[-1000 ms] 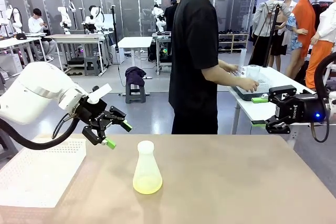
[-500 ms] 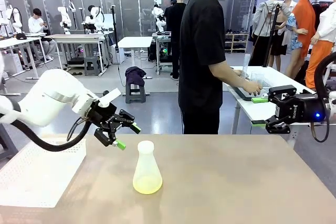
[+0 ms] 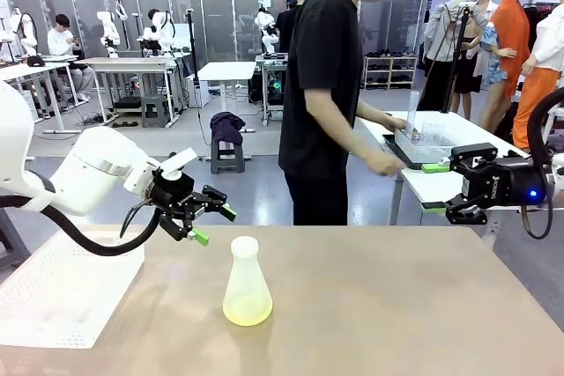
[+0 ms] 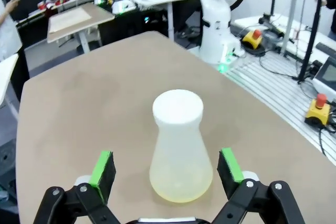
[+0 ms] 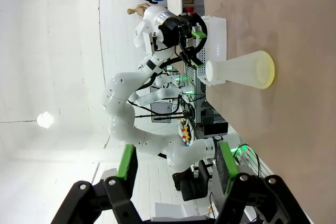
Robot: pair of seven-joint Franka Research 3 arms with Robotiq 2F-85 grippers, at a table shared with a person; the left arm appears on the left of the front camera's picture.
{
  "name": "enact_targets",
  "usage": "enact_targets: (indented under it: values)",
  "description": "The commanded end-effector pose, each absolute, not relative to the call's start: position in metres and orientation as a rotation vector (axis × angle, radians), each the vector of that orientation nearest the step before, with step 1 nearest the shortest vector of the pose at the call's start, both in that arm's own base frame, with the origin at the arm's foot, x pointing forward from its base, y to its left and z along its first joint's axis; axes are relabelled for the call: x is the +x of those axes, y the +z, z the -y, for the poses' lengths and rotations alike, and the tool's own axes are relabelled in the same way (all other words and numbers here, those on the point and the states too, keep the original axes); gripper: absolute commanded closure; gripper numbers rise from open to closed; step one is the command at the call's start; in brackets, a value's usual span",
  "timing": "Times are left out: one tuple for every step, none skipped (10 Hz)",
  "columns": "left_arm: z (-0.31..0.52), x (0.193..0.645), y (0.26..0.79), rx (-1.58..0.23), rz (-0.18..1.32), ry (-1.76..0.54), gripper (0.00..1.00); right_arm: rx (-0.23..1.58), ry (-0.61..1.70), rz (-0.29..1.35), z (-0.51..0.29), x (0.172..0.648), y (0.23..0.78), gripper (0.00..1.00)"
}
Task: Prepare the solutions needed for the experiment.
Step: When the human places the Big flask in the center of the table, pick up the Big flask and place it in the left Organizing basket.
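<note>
Place: a robotics lab, an open hall laid out as rows of robot workstations.
Near: a brown worktable (image 3: 379, 305) with a white perforated tray (image 3: 62, 292) at its left edge.
On the table: a frosted conical flask (image 3: 248, 281), lab glassware, with a shallow layer of pale yellow liquid (image 3: 248, 311).
Far left: white tables (image 3: 132, 65) carrying more white robot arms; a seated person (image 3: 63, 43) at one.
Far middle: a small white table (image 3: 226, 71) and a stool (image 3: 226, 154) on the grey floor.
Far right: a side table (image 3: 441, 184) where a standing person (image 3: 326, 103) handles a tray (image 3: 414, 151) of clear containers.
Slotted metal platform beside the table: cables and yellow emergency-stop boxes (image 4: 317, 114) with red buttons.
</note>
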State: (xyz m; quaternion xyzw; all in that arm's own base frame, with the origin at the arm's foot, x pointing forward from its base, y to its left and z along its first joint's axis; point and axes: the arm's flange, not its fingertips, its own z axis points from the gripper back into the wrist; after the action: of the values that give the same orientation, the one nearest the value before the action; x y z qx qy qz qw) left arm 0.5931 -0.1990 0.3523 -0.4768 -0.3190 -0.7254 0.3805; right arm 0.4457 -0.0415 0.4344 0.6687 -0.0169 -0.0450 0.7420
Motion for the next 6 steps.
enact_targets:
  values:
    - [0.203, 0.606, 0.344, -1.327, 0.835, -1.864, 0.00, 1.469, -0.095, 0.038, 0.041, 0.446, 0.436, 0.24]
    - [0.204, 0.608, 0.338, -1.352, 0.832, -1.873, 0.00, 1.469, -0.095, 0.038, 0.041, 0.446, 0.436, 0.24]
    - [0.207, 0.607, 0.333, -1.375, 0.827, -1.864, 0.00, 1.469, -0.095, 0.038, 0.041, 0.446, 0.436, 0.24]
    - [0.209, 0.605, 0.326, -1.382, 0.816, -1.876, 0.00, 1.469, -0.095, 0.038, 0.041, 0.446, 0.436, 0.24]
    - [0.213, 0.603, 0.323, -1.388, 0.809, -1.869, 0.00, 1.469, -0.095, 0.038, 0.041, 0.446, 0.436, 0.24]
    - [0.217, 0.600, 0.319, -1.406, 0.799, -1.858, 0.00, 1.469, -0.095, 0.038, 0.041, 0.446, 0.436, 0.24]
